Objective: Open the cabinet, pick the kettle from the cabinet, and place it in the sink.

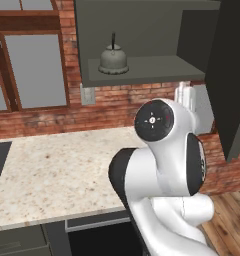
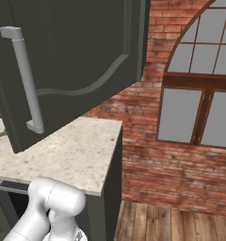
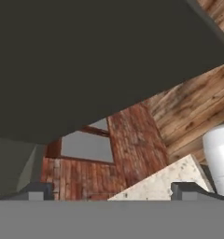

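Cabinet (image 1: 142,35) stands open; its door (image 2: 77,56) is swung out wide, edge-on at 3 o'clock in the left base view and face-on in the right base view. The bar handle (image 2: 25,77) runs vertically near the door's free edge, at 9 o'clock in the right base view.

Kettle (image 1: 113,60) sits upright on the cabinet shelf, toward the left side of the opening, at 12 o'clock in the left base view, its thin handle standing straight up.

Gripper (image 3: 114,191): the finger tips (image 3: 37,191) stand wide apart, nothing between them. In the hand view the dark door panel looms close above the tips.

Counter (image 1: 57,170), pale speckled stone, lies below the cabinet, backed by a brick wall (image 1: 117,102). A window (image 2: 195,94) sits at 3 o'clock in the right base view.
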Tool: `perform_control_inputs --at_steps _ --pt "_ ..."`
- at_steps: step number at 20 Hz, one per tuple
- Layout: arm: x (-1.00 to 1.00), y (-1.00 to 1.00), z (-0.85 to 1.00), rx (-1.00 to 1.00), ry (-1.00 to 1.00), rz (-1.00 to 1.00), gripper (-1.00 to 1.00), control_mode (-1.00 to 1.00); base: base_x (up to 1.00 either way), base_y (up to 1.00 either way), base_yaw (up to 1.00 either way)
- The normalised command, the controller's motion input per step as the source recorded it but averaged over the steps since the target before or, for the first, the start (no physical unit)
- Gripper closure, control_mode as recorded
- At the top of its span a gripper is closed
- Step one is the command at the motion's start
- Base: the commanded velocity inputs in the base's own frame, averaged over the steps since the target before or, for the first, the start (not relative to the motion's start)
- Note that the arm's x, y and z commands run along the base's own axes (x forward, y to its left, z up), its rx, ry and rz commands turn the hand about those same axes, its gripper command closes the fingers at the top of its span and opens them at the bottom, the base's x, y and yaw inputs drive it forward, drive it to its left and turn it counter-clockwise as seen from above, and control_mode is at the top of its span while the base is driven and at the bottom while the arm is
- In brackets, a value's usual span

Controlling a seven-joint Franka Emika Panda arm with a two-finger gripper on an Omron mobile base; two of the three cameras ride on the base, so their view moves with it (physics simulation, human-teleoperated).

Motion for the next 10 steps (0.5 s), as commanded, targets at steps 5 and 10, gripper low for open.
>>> perform_control_inputs --at_steps 5,10 --pt "0.21 -0.19 0.0 0.0 0.0 -0.31 -1.0 -1.0 0.0 0.0 0.0" --pt "0.03 -0.26 -0.02 0.0 0.0 -0.17 -1.0 -1.0 0.0 0.0 0.0"
